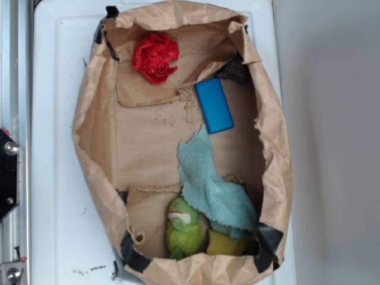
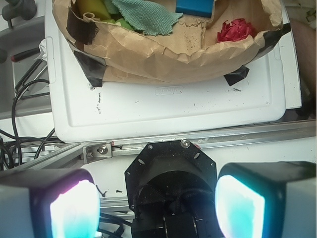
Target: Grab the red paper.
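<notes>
Exterior view: a brown paper bag with rolled-down walls lies open on a white tray; the red paper sits at the bag's far end, apart from the blue block just right of it, while the teal cloth drapes toward the green plush toy and a yellow object at the near end. Wrist view: the gripper hangs outside the bag over the rig's base, fingers spread wide with nothing between them; the red paper lies inside the bag's wall at upper right, well apart from the gripper.
</notes>
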